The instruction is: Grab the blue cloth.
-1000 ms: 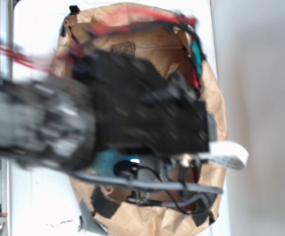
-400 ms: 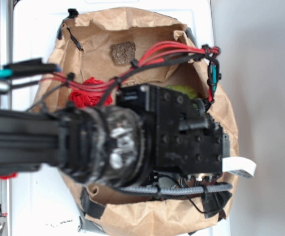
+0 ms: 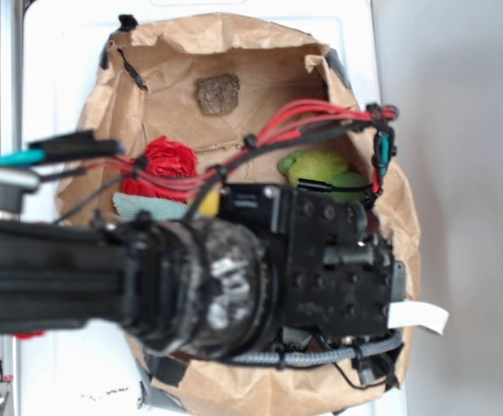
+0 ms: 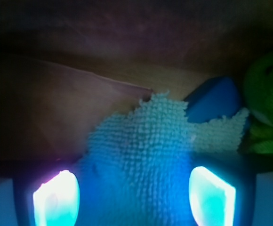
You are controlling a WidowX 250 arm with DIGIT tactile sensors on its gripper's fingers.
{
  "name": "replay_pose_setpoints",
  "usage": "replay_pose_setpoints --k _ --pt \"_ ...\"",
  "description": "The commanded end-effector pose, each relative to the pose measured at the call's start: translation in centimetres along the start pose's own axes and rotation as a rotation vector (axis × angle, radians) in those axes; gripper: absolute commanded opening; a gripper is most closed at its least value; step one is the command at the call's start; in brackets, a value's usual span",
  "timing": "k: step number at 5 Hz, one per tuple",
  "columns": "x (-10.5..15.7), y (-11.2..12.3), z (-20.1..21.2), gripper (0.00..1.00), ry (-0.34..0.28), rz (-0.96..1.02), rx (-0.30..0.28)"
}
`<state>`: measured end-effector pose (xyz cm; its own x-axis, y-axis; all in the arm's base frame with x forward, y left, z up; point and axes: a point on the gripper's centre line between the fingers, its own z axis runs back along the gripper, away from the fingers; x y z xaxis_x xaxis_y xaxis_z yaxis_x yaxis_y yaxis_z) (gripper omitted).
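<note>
The blue cloth [image 4: 146, 150], a pale teal terry towel with ragged edges, fills the lower middle of the wrist view. It lies directly under my gripper [image 4: 134, 197]. The two glowing fingertips [image 4: 56, 197] stand wide apart on either side of the towel's pile, so the gripper is open with nothing pinched. In the exterior view only a strip of the blue cloth [image 3: 147, 206] shows at the left. The rest of the cloth and the fingers are hidden under the black arm [image 3: 321, 269].
Everything sits inside a crumpled brown paper bag [image 3: 225, 30]. A red ruffled ball [image 3: 166, 160] lies at the left. A green plush toy [image 3: 321, 169] [image 4: 266, 89] is at the right, and a small bright blue hard piece [image 4: 214, 101] rests on the towel's far edge. A brown patch [image 3: 217, 94] marks the bag's back.
The arm has shifted toward the near side of the bag, uncovering the red ball, the green toy and a strip of the blue cloth.
</note>
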<state>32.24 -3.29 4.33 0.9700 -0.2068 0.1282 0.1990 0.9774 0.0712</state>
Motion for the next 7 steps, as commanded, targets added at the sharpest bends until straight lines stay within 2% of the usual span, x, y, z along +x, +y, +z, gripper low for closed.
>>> replay_pose_setpoints --k 1,4,6,7 --pt "0.6 -1.1 1.2 0.0 -0.071 0.004 0.021" --pt "0.2 -0.9 1.3 0.0 -0.082 0.012 0.03" --pt "0.0 -0.8 1.6 0.0 -0.067 0.026 0.039" --pt "-0.1 0.4 4.7 0.0 -0.036 0.08 0.005"
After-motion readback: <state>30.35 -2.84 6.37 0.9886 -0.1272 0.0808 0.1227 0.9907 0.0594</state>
